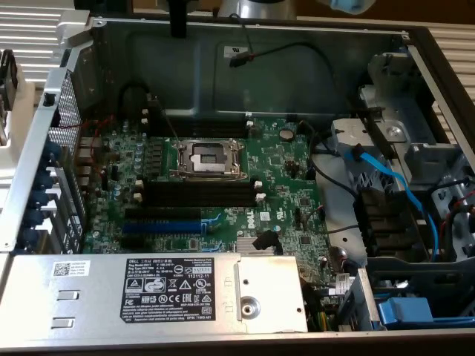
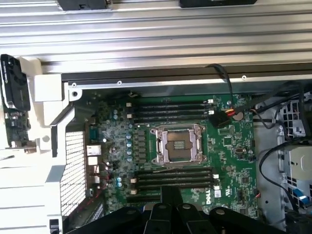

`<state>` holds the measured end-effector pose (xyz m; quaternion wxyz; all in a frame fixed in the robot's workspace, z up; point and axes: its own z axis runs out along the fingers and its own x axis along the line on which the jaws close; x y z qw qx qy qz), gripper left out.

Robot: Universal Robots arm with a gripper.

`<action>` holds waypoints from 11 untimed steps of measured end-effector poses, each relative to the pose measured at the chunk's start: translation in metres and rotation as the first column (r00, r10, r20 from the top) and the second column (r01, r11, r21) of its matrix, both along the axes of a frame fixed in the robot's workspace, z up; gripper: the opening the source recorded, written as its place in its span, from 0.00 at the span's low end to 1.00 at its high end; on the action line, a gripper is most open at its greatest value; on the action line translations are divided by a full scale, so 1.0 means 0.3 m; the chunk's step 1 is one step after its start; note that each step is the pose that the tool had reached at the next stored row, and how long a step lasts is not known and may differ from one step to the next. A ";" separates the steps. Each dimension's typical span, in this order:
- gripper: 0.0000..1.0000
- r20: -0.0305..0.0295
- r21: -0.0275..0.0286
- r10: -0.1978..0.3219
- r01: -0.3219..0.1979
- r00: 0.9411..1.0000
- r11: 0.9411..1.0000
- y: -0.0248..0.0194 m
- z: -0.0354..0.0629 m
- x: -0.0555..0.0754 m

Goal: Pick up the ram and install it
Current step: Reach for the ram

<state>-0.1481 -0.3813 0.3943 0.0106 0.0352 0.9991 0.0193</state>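
Exterior view: open case lying flat, motherboard exposed. Socket near the board's middle, a bank of black slots just beside it, a blue slot next to those, and the power supply along the near side. The arm shows at the picture's upper edge, above the case's far wall. A black bar hangs down near it; cannot tell whether that is the gripper. At the exterior view's left edge, outside the case, a dark stick stands on a white holder. Taken to be the ram, though detail is too poor to confirm. Wrist view: gripper clenched, fingers pressed together, nothing seen between them. Its tip sits above the motherboard, in line with the slots beside the socket, apparently well above the board and touching nothing. The ram stands upright in the holder outside the case, past the perforated rear wall. It is well apart from the gripper, with that wall and part of the board between them.
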 end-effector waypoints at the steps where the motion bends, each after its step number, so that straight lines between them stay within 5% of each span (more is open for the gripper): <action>1: 0.10 0.000 0.000 0.000 0.000 1.000 1.000 0.001 0.000 -0.013; 11: 0.10 0.006 0.000 0.000 0.000 1.000 1.000 0.007 0.000 -0.159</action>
